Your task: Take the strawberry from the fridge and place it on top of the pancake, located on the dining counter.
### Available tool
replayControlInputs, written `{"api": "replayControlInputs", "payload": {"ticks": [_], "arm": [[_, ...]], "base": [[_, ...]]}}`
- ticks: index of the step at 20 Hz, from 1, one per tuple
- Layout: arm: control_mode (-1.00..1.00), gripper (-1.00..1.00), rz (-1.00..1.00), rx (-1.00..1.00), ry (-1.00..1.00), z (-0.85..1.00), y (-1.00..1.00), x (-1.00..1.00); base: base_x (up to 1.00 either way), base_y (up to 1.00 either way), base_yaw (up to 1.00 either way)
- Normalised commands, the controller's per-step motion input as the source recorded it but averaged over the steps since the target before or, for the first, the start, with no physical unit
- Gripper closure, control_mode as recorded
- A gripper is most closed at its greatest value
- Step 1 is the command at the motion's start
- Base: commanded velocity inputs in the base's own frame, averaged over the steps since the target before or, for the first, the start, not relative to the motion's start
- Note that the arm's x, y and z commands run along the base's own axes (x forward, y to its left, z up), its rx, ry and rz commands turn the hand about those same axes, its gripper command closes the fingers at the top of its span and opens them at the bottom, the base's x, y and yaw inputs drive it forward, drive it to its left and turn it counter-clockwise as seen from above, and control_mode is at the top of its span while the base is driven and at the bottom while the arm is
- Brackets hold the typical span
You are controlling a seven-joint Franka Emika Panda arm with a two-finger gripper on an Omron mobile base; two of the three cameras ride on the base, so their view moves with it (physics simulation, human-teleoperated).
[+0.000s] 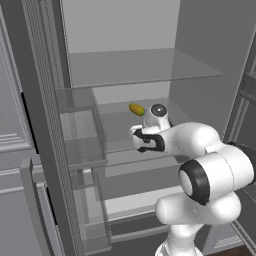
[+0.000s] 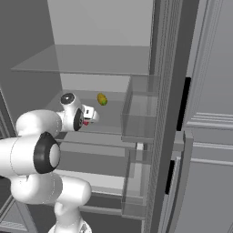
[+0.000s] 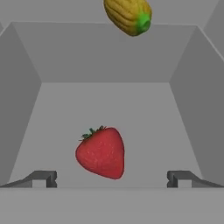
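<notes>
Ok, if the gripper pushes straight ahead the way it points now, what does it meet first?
Most likely the strawberry, lying between the open fingers of the gripper on the fridge shelf. The yellow item lies farther back; depth is uncertain.

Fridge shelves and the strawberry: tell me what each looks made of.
The fridge shelves look like clear glass: smooth, with the pale back wall showing through. The strawberry looks like soft fruit flesh, red, faintly dimpled, with a green leafy cap, though it is only rendered.

Clear shelf (image 3: 144, 113) around strawberry (image 3: 101, 152)
</notes>
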Motion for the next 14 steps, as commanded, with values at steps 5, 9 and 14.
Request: {"api": "replayControlInputs", "payload": {"ticks": [5, 9, 14], "arm": [[-1.00, -1.00, 0.00, 0.00, 0.05, -0.10, 0.00, 0.31], [-1.00, -1.00, 0.00, 0.00, 0.04, -0.14, 0.00, 0.17], [-1.00, -1.00, 0.00, 0.00, 0.01, -0.16, 0.01, 0.10]], "base": [[0.00, 0.00, 0.00], [0.00, 0.00, 0.00], [0.00, 0.00, 0.00]]}}
